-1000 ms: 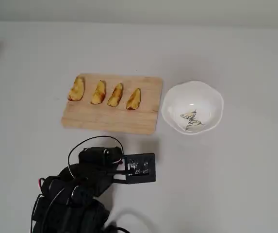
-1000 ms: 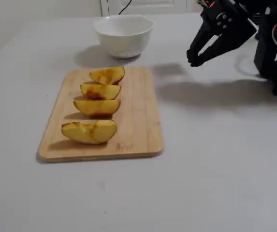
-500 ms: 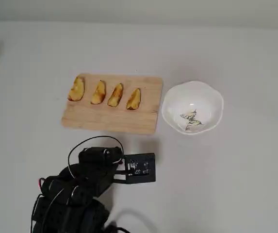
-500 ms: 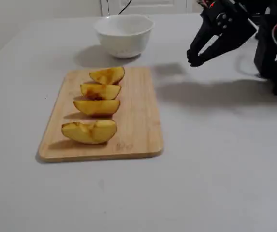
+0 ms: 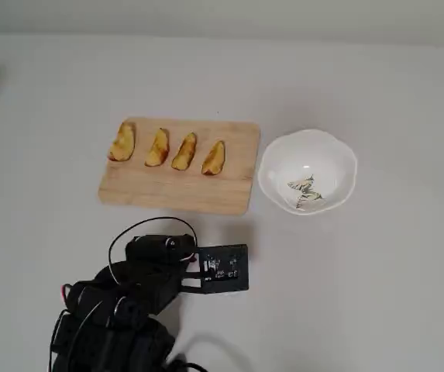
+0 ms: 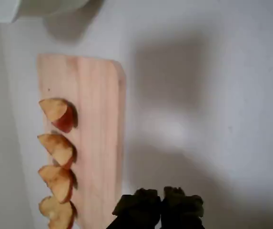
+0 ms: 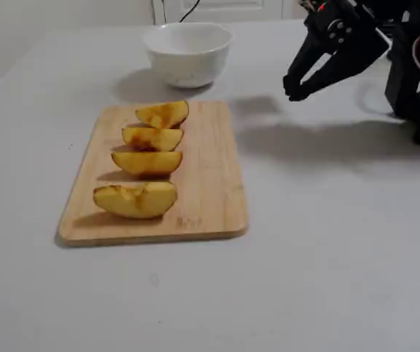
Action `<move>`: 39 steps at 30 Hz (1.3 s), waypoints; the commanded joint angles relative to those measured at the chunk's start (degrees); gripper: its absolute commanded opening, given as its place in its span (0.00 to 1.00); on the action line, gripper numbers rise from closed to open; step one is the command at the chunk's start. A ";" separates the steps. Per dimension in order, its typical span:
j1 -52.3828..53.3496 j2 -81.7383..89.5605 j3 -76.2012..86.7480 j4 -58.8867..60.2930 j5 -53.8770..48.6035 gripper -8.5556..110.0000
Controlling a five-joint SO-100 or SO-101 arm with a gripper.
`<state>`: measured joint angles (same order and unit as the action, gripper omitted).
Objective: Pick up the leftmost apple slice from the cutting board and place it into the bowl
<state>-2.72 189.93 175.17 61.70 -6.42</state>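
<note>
The leftmost apple slice, a broad yellow-orange wedge with browned patches, lies at the left end of the cutting board. In the fixed view this apple slice is the nearest one on the board. In the wrist view the same slice sits at the bottom left. The white scalloped bowl stands just right of the board, with nothing in it. My gripper hangs above bare table, well off the board, with its fingertips together. The wrist view also shows the gripper shut, holding nothing.
Three slimmer slices lie in a row between the broad slice and the bowl. The arm's base and cables fill the lower left of the overhead view. Its dark body stands at the right edge of the fixed view.
</note>
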 commanded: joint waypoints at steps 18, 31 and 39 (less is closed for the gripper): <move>-69.52 2.20 2.90 17.14 -65.21 0.08; -65.21 2.46 2.90 17.23 -65.13 0.07; -62.58 2.55 1.49 8.44 -45.26 0.08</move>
<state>-69.61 191.34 178.24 75.50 -68.12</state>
